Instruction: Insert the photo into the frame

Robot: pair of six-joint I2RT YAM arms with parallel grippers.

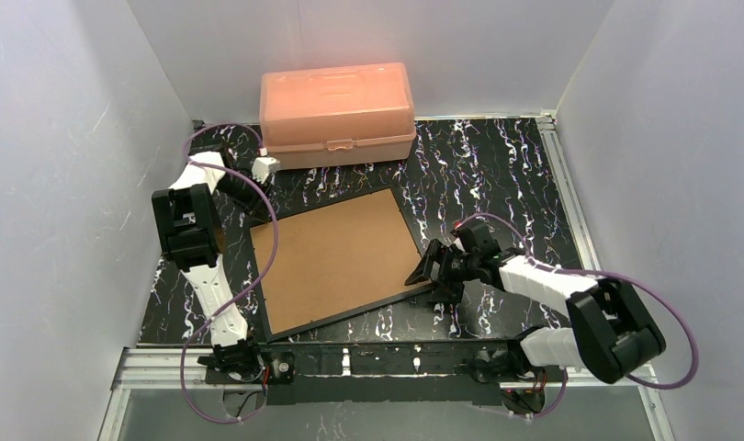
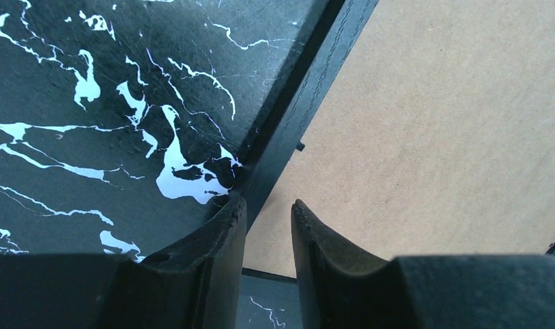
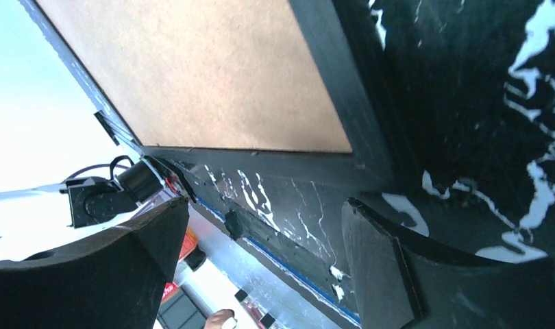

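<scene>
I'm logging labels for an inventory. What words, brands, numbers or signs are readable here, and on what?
No text is legible.
Peach box: moulded shapes on the lid, no words readable.
Red sticker, right wrist view: too blurred to read.
Backing board: blank.

No readable text, numbers or logos in any view from my side. Box (image 1: 337, 101) lid has moulded relief, not legible. Frame (image 1: 350, 314) rim and brown backing board (image 1: 336, 257): nothing I can read. Red label (image 3: 189, 243) past the near table edge in the right wrist view is too blurred.
</scene>
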